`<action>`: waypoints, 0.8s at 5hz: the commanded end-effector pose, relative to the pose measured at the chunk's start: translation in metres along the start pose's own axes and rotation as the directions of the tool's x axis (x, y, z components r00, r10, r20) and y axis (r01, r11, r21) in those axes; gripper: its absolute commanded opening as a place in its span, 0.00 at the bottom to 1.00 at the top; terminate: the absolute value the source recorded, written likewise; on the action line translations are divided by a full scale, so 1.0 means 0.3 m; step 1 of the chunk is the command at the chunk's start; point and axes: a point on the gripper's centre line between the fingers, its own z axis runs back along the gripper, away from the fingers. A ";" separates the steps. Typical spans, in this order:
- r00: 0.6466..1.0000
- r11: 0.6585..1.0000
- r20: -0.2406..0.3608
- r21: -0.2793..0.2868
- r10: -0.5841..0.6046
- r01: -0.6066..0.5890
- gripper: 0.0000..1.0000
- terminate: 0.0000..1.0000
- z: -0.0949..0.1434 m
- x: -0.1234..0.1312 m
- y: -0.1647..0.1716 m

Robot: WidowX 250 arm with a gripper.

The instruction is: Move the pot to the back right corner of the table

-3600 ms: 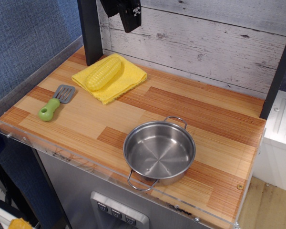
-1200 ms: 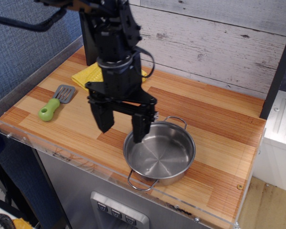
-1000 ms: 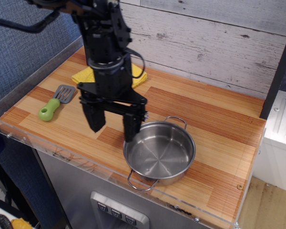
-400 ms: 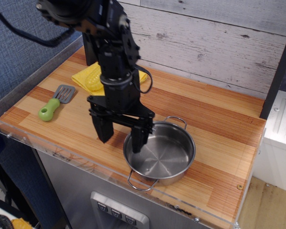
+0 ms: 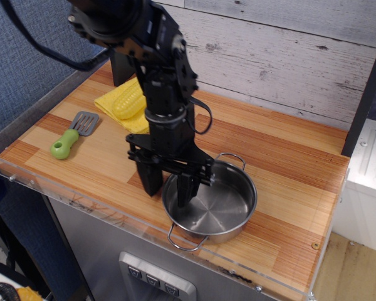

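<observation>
Two fingers: the black gripper (image 5: 169,187) points straight down with its jaws spread apart, gripping nothing.
Finger placement: one finger (image 5: 185,191) dips inside the pot, the other finger (image 5: 151,180) stands outside it, so the near-left part of the rim lies between them; whether either finger touches the metal cannot be told.
Arm: the black robot arm (image 5: 156,75) comes in from the upper left, with a dark cable looping beside its wrist.
Pot: the shiny stainless-steel pot (image 5: 219,204) sits upright and empty in the front right part of the table, close to the front edge, one wire loop handle toward the back and the other hanging toward the front rim.
Table: the striped wooden table (image 5: 288,188) carries a clear acrylic edge along its front and right sides; its back right corner lies well apart from the pot.
Cloth: a yellow cloth (image 5: 122,106) lies at the back left, partly hidden behind the arm.
Corn: a yellow corn cob (image 5: 128,100) rests on the cloth.
Spatula: a small spatula (image 5: 73,133) with a green handle and grey slotted blade lies near the left edge, well apart from the pot.
Backdrop: a whitewashed plank wall (image 5: 282,56) stands behind the table.
</observation>
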 end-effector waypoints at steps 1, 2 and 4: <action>0.998 0.999 0.069 0.046 -0.013 0.010 0.00 0.00 0.053 0.027 0.002; 0.996 0.999 0.081 0.048 -0.027 0.023 0.00 0.00 0.065 0.029 -0.001; 0.989 0.996 0.119 0.027 -0.091 0.088 0.00 0.00 0.158 0.032 0.011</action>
